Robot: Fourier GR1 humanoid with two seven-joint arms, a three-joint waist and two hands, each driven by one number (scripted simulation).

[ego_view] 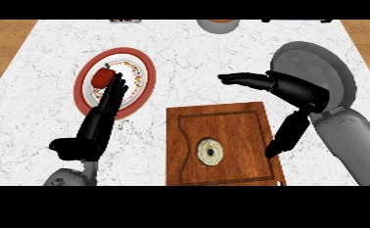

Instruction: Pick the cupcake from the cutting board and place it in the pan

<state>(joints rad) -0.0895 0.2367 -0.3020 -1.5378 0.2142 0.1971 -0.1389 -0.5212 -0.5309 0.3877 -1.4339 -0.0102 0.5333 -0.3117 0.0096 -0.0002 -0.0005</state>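
The cupcake (210, 152), pale with a dark centre, sits on the brown wooden cutting board (239, 124) near the counter's front. A grey pan (321, 68) lies at the right, behind my right hand (300, 92). That hand hovers open above the board's upper right corner, fingers stretched left and thumb pointing down beside the board's right edge. It is apart from the cupcake. At the left, my left hand (101, 117) rests open with fingers up.
A red-rimmed plate (141, 92) at the left holds a red apple (103, 77), partly under my left fingers. A grey bowl (218, 25) stands at the counter's far edge. White marble counter shows between plate and board.
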